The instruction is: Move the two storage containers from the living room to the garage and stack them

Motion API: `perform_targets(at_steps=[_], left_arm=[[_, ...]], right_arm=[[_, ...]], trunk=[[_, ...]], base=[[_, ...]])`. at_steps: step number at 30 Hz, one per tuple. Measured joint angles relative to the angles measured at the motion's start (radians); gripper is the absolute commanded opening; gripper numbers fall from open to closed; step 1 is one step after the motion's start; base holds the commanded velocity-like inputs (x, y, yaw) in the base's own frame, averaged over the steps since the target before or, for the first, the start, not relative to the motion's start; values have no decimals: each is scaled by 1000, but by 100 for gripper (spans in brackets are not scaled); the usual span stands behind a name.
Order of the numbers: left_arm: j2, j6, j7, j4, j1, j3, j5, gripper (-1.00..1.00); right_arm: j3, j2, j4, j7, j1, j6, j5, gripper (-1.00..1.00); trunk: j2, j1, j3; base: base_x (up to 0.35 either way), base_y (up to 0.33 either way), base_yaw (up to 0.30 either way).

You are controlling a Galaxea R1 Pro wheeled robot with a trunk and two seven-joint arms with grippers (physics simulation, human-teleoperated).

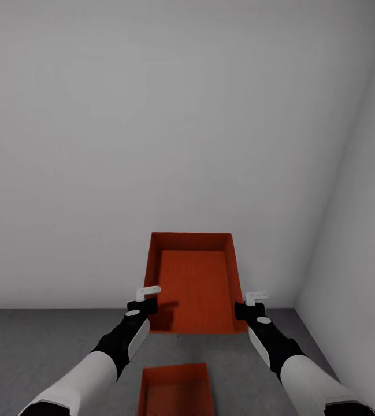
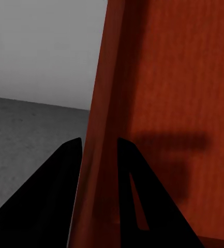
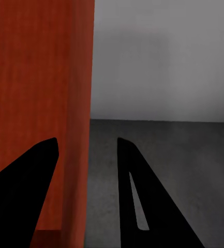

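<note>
One storage container (image 1: 178, 393) sits on the garage floor (image 1: 37, 341); both grippers' fingers (image 2: 70, 175) pinch the raised container's (image 1: 194, 283) side walls, stacking remains.

Lighting's flat and soft from where I'm driving, no glare anywhere. The grey walls (image 1: 152, 115) fade evenly from bright overhead to a bit darker near the concrete floor (image 1: 37, 341). My left gripper (image 1: 147, 294) throws a soft-edged shadow inside the held orange bin (image 1: 196, 289), and the left wrist view shows that same dark patch. In both wrist views the fingers (image 2: 49, 206) are pure black silhouettes, zero detail. Everything looks slightly soft, low-res render.
</note>
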Motion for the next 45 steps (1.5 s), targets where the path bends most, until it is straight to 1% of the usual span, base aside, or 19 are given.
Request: perform_targets(at_steps=[45], left_arm=[[0, -1, 0, -1, 0, 0, -1, -100]], right_arm=[[0, 0, -1, 0, 0, -1, 0, -100]], trunk=[[1, 0, -71]], base=[[0, 0, 0]])
